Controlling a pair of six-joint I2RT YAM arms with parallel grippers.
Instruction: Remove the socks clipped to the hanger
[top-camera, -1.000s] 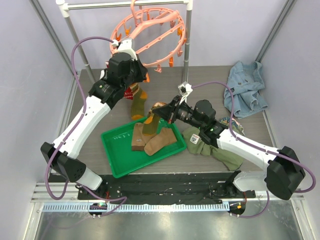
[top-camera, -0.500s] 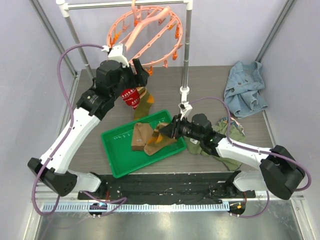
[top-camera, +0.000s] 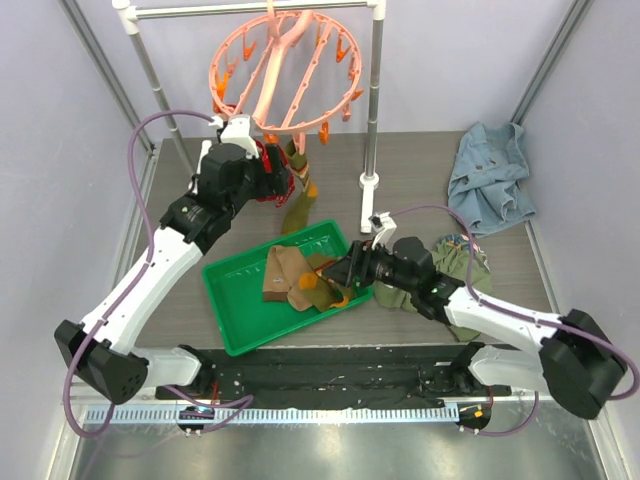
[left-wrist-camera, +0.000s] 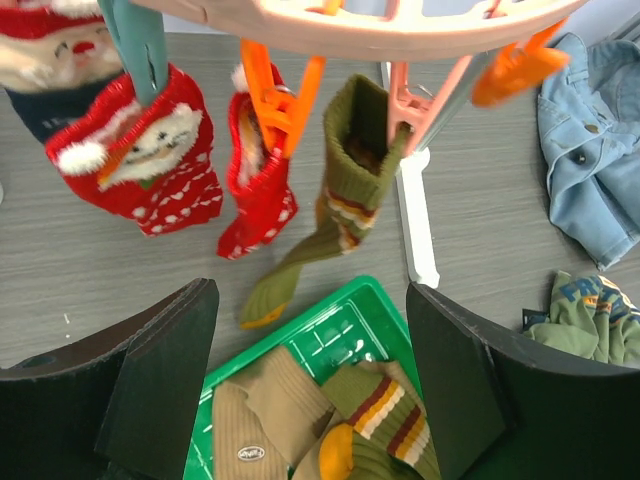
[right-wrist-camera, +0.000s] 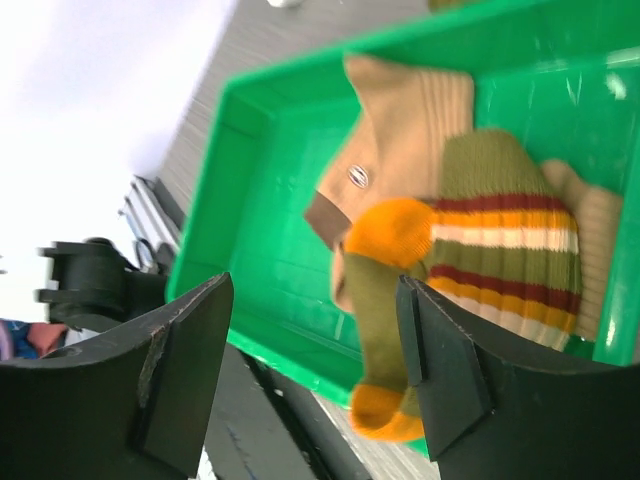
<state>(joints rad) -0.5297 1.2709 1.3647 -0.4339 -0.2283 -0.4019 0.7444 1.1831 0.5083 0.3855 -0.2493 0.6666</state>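
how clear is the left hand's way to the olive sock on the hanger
Likely yes, clear: the open left hand faces the olive sock hanging just ahead, with nothing between them; a red sock hangs close beside it.

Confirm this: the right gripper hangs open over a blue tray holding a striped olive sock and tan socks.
The tray is green, not blue, as the right wrist view shows. The rest holds: the right gripper hangs open over it, with the striped olive sock and tan socks inside.

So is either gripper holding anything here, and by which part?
Nothing is held. Left gripper open, facing the olive striped sock clipped to the salmon-pink plastic hanger; right gripper open over the orange-toed striped sock in the green plastic tray.
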